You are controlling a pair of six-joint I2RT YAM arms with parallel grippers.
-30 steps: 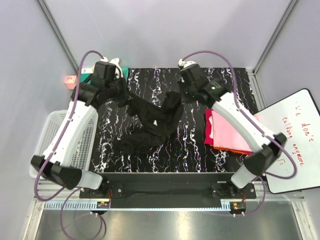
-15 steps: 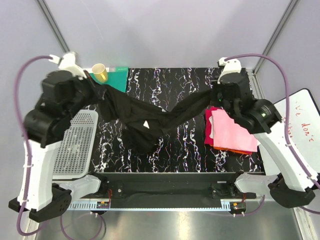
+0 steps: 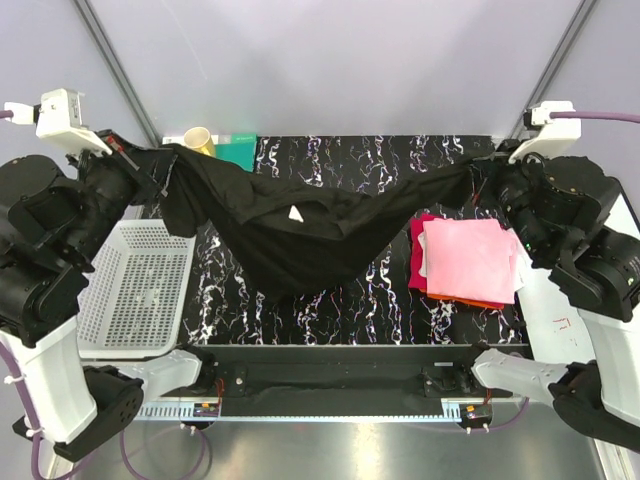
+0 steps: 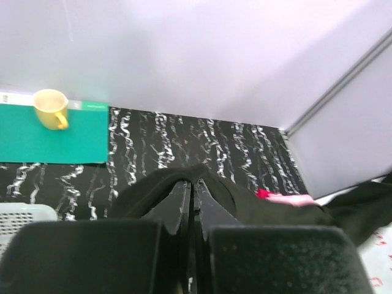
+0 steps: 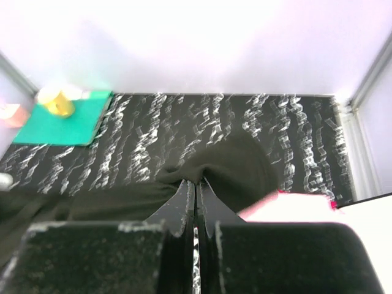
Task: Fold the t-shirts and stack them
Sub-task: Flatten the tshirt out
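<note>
The black t-shirt hangs stretched in the air between my two grippers, sagging in the middle over the table, a small white tag showing. My left gripper is shut on its left end, raised at the far left; the cloth drapes over the fingertips in the left wrist view. My right gripper is shut on its right end at the far right, the cloth bunched at the tips in the right wrist view. A folded pink shirt lies on top of red and orange ones at the right.
A white mesh basket stands at the left. A yellow mug sits on a green mat at the back left. A whiteboard lies at the far right. The table top is black marbled.
Both arms have risen and spread apart, pulling the crumpled black shirt off the table and stretching it wide between them.
</note>
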